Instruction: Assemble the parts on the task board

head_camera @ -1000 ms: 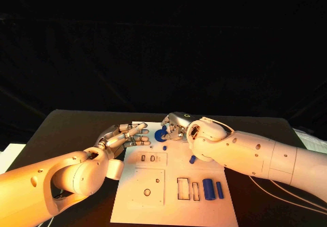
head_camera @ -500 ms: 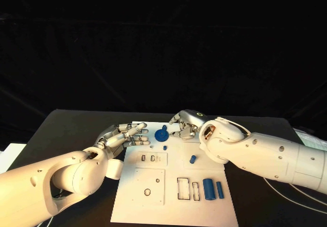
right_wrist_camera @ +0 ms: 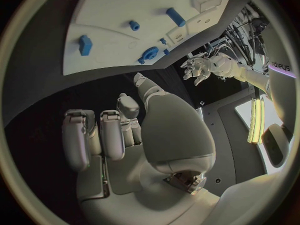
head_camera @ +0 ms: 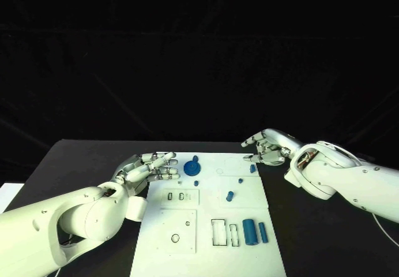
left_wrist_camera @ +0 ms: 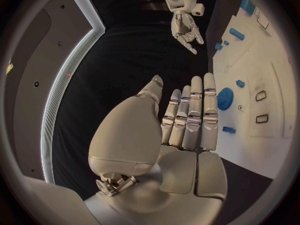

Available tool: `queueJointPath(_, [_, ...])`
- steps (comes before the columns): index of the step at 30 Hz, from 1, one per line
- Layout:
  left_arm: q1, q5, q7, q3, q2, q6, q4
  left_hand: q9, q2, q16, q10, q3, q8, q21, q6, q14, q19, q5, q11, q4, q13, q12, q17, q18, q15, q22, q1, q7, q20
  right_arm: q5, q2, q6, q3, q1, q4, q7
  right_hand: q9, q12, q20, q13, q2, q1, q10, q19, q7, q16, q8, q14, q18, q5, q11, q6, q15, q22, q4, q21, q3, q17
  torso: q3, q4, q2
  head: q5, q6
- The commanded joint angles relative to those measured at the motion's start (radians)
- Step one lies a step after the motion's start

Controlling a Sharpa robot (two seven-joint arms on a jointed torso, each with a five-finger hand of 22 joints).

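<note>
Head view: white task board (head_camera: 212, 231) sits in the middle of the black table (head_camera: 75, 158), long side running away from the robot.
Blue gear: round toothed part (head_camera: 192, 169) at the far left area of the board, pretty flat looking, just beside the left hand's fingertips but I can't tell if they touch. Also clear in the left wrist view (left_wrist_camera: 225, 98).
Small blue bits: one tiny piece (head_camera: 196, 183) just nearer than the gear, a short slanted peg (head_camera: 229, 196) around mid board, a little one (head_camera: 239, 180) beyond it, and another small piece (head_camera: 252, 168) near the board's right edge.
Blue bars: two upright-lying bars at the near right of the board, a thicker one (head_camera: 248, 228) and a thinner one (head_camera: 263, 232), side by side, next to two empty rectangular slots (head_camera: 219, 231).
Other cutouts: two small slots (head_camera: 177, 197) and an oval hole (head_camera: 175, 238) on the left half.
Left hand: (head_camera: 150, 168) hovers at the board's left edge, fingers fairly straight and together, holding nothing. Same look in its wrist view (left_wrist_camera: 187, 120).
Right hand: (head_camera: 267, 148) off the far right corner of the board, over the table, fingers loosely curled and apart, nothing in it.
</note>
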Motion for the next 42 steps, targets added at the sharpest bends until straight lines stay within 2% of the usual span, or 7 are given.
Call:
queueJointPath(1, [0.001, -0.005, 0.008, 0.001, 0.006, 0.026, -0.003, -0.001, 0.007, -0.006, -0.001, 0.000, -0.004, -0.005, -0.003, -0.002, 0.007, -0.003, 0.000, -0.008, -0.001, -0.004, 0.001, 0.009, 0.004, -0.001, 0.001, 0.002, 0.003, 0.063, -0.016, 0.049, -0.002, -0.012, -0.028, 0.082, 0.000, 0.001, 0.000, -0.001, 0.001, 0.009, 0.004, 0.017, -0.002, 0.003, -0.001, 0.073, -0.014, 0.006, 0.002, 0.008, -0.006, 0.133, -0.008, 0.005, 0.000, 0.114, 0.0040, -0.0062, -0.005, -0.007, 0.001])
queueJointPath(9, [0.000, -0.005, 0.008, 0.000, 0.009, 0.028, -0.013, -0.001, 0.007, -0.007, -0.001, 0.001, -0.004, -0.005, -0.002, -0.002, 0.007, -0.003, 0.000, -0.008, -0.001, -0.004, 0.001, 0.009, 0.004, -0.001, 0.001, 0.001, 0.003, 0.071, -0.017, 0.065, -0.005, -0.051, -0.092, 0.093, -0.001, -0.004, 0.000, -0.006, -0.003, 0.012, -0.001, 0.015, -0.001, 0.002, -0.004, 0.073, -0.013, 0.008, 0.002, 0.006, -0.006, 0.129, -0.011, 0.004, -0.003, 0.112, 0.0089, -0.0132, -0.006, -0.015, -0.005])
queueJointPath(16, [0.000, -0.005, 0.008, 0.000, 0.009, 0.030, -0.017, -0.001, 0.007, -0.007, -0.001, 0.001, -0.004, -0.005, -0.002, -0.002, 0.007, -0.003, 0.000, -0.008, -0.001, -0.004, 0.001, 0.009, 0.004, -0.001, 0.001, 0.001, 0.003, 0.070, 0.003, 0.065, -0.005, -0.077, -0.131, 0.089, -0.003, -0.012, 0.001, -0.013, -0.006, 0.013, -0.008, 0.009, 0.000, -0.001, -0.009, 0.071, -0.011, 0.005, 0.004, -0.001, -0.005, 0.122, -0.013, 0.000, -0.007, 0.108, 0.0067, -0.0103, -0.006, -0.017, -0.008])
queueJointPath(25, [0.000, -0.005, 0.008, 0.000, 0.011, 0.031, -0.020, -0.001, 0.007, -0.007, -0.001, 0.001, -0.004, -0.005, -0.002, -0.002, 0.007, -0.003, 0.000, -0.008, -0.001, -0.004, 0.001, 0.009, 0.004, -0.001, 0.001, 0.001, 0.003, 0.066, 0.038, 0.049, -0.005, -0.089, -0.165, 0.075, -0.004, -0.011, 0.001, -0.012, -0.006, 0.011, -0.009, 0.008, 0.001, -0.001, -0.011, 0.071, -0.011, 0.001, 0.005, -0.005, -0.004, 0.121, -0.013, 0.000, -0.010, 0.107, 0.0053, -0.0087, -0.007, -0.015, -0.012])
queueJointPath(32, [0.000, -0.005, 0.007, 0.000, 0.013, 0.032, -0.020, -0.001, 0.007, -0.007, -0.001, 0.001, -0.004, -0.005, -0.002, -0.002, 0.007, -0.003, 0.000, -0.008, -0.001, -0.004, 0.001, 0.009, 0.004, -0.001, 0.001, 0.001, 0.003, 0.066, 0.069, 0.042, -0.005, -0.093, -0.188, 0.059, -0.003, -0.006, 0.002, -0.008, 0.003, 0.012, -0.005, 0.009, 0.001, -0.001, -0.009, 0.071, -0.012, -0.002, 0.005, 0.000, -0.004, 0.123, -0.012, 0.000, -0.009, 0.109, 0.0046, -0.0085, -0.007, -0.009, -0.013])
queueJointPath(36, [0.000, -0.005, 0.006, 0.000, 0.013, 0.033, -0.021, -0.001, 0.007, -0.007, -0.001, 0.001, -0.004, -0.005, -0.002, -0.002, 0.007, -0.003, 0.000, -0.008, -0.001, -0.004, 0.001, 0.009, 0.004, -0.001, 0.001, 0.001, 0.003, 0.065, 0.080, 0.045, -0.005, -0.093, -0.195, 0.055, -0.002, -0.001, 0.002, -0.003, 0.012, 0.017, -0.002, 0.010, 0.000, -0.001, -0.004, 0.071, -0.012, -0.006, 0.003, 0.009, -0.005, 0.123, -0.014, 0.001, -0.006, 0.109, 0.0044, -0.0092, -0.007, -0.012, -0.015])
queueJointPath(42, [0.000, -0.005, 0.005, 0.000, 0.013, 0.032, -0.020, -0.001, 0.010, -0.008, 0.000, 0.002, -0.005, -0.006, -0.001, -0.003, 0.007, -0.003, 0.000, -0.012, -0.001, -0.005, 0.004, 0.009, 0.004, -0.002, 0.002, 0.002, 0.002, 0.053, 0.092, 0.049, -0.005, -0.094, -0.203, 0.047, 0.004, 0.005, -0.001, 0.000, 0.032, 0.036, 0.002, 0.011, -0.006, 0.000, 0.011, 0.071, -0.012, -0.051, -0.002, 0.047, -0.009, 0.126, -0.027, 0.002, 0.005, 0.111, 0.0043, -0.0091, -0.007, -0.011, -0.018])
